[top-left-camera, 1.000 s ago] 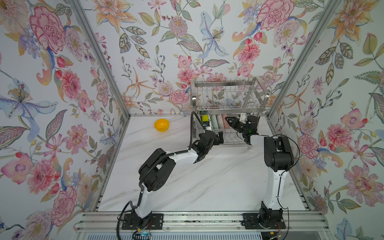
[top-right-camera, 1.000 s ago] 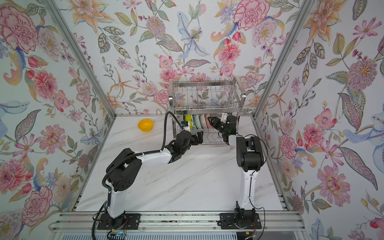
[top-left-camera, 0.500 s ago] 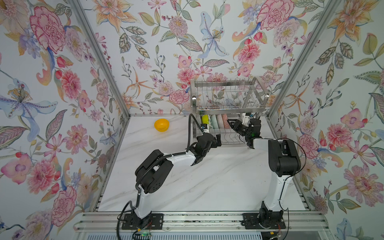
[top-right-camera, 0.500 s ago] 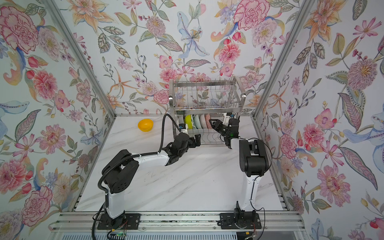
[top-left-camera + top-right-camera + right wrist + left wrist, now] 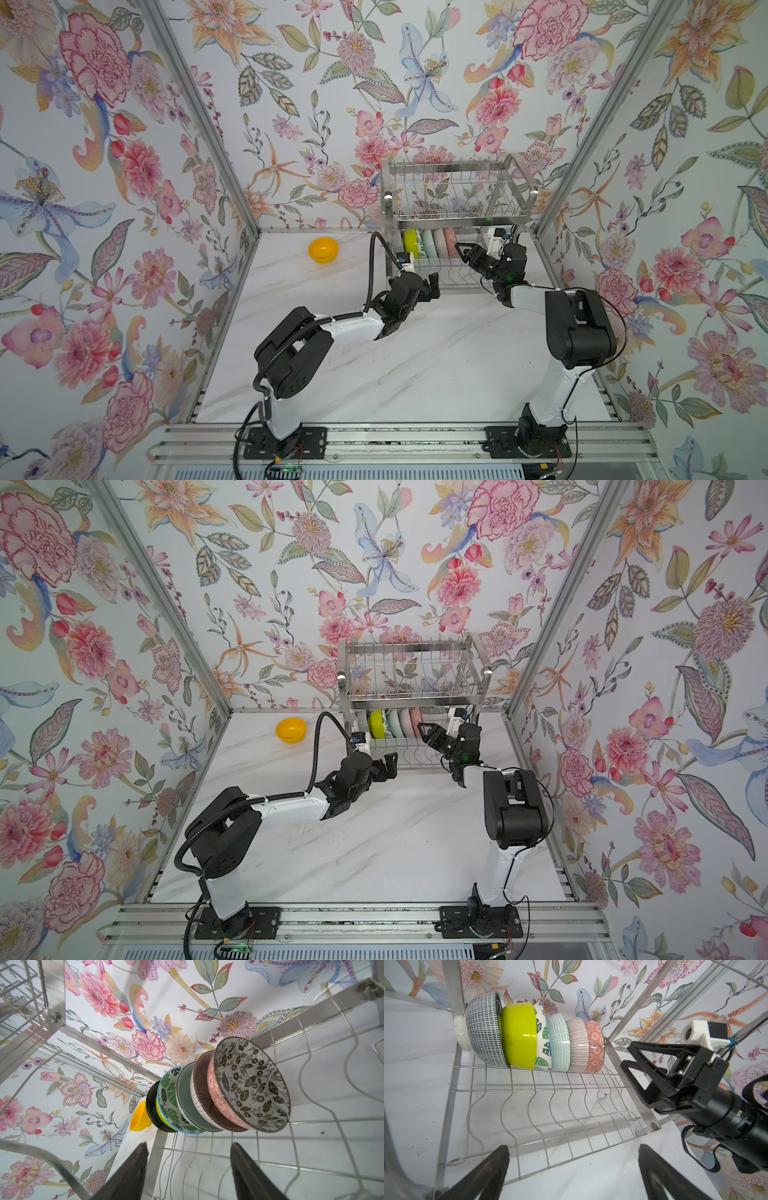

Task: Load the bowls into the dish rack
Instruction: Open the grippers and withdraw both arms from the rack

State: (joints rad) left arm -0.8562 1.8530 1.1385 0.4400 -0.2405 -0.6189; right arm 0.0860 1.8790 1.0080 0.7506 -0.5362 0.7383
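The dish rack stands at the back right of the table. Several bowls stand on edge in a row on its lower tier: speckled, lime-green, leaf-print, pale green, ribbed and dark floral. An orange-yellow bowl sits on the table left of the rack. My right gripper is open and empty inside the lower tier, just right of the row. My left gripper is open and empty at the tier's front edge.
The rack's upper tier hangs over the right gripper, and its flat legs and wavy divider wires flank both grippers. Floral walls close the table on three sides.
The right gripper's jaws have spread wider beside the last bowl in the row. The left gripper has drawn back slightly from the rack.
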